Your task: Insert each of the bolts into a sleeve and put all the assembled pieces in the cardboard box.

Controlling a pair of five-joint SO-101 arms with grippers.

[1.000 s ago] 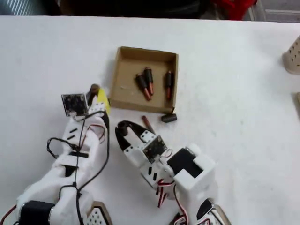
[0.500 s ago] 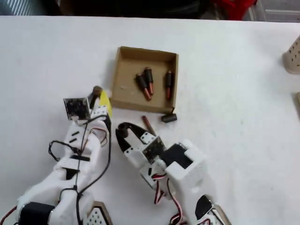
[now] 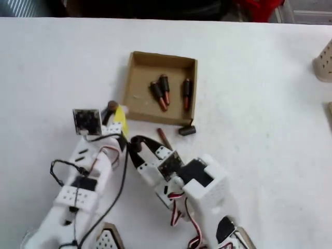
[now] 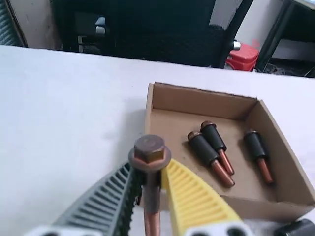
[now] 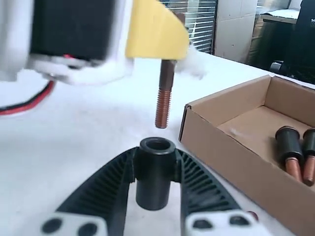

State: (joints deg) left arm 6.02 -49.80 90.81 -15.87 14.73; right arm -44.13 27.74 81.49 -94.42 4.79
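Observation:
My left gripper [image 4: 150, 184] is shut on a copper bolt [image 4: 150, 167], head up, threads pointing down. In the right wrist view that bolt [image 5: 164, 96] hangs just above a black sleeve [image 5: 155, 172], which stands upright with my right gripper [image 5: 155, 179] shut on it. From above, the bolt head [image 3: 112, 106] and the sleeve [image 3: 136, 143] sit in front of the cardboard box [image 3: 136, 109]. Three assembled pieces [image 3: 167, 92] lie inside the box. A loose bolt [image 3: 164, 137] and a loose sleeve [image 3: 187, 130] rest on the table by the box's near wall.
The white table [image 3: 259, 104] has open room to the right and left of the box. A pale perforated object [image 3: 324, 62] stands at the far right edge. Both arms crowd the near middle of the table.
The left arm carried the bolt to the right and nearer, closing on the sleeve in the right gripper. The right arm shifted slightly, then held still.

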